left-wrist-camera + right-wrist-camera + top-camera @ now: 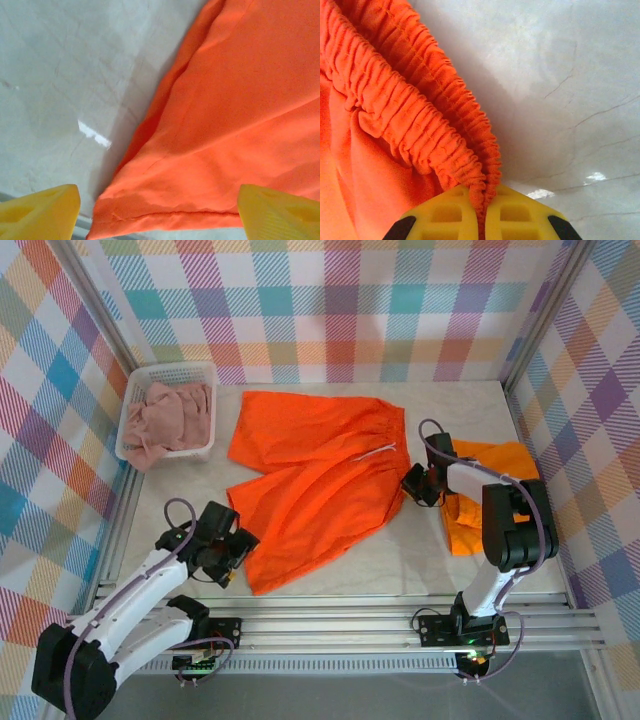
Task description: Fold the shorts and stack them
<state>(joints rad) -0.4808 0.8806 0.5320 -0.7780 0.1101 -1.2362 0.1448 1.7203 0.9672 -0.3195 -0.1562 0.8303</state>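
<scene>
1. The big orange shorts (pixel 315 480) are lying spread out flat in the middle of the counter (pixel 400 565)
2. The pink shorts (pixel 175 415) are sitting all bunched up inside the white basket (pixel 175 369), in the upper left of the top picture
3. The second orange shorts (pixel 510 460) are lying at the right side, partly under the right arm
4. The left fingers (pixel 232 552) are hanging over the lower left corner of the big orange shorts. In the left wrist picture the two yellow fingers (pixel 40 210) are standing wide apart in the bottom corners. The hem corner is lying between them, and they are not squeezing it
5. The right fingers (pixel 415 485) are sitting at the right end of the crinkly waistband. In the right wrist picture they (pixel 455 215) are pressing together at the bottom middle, pinching the edge of the waistband tight
</scene>
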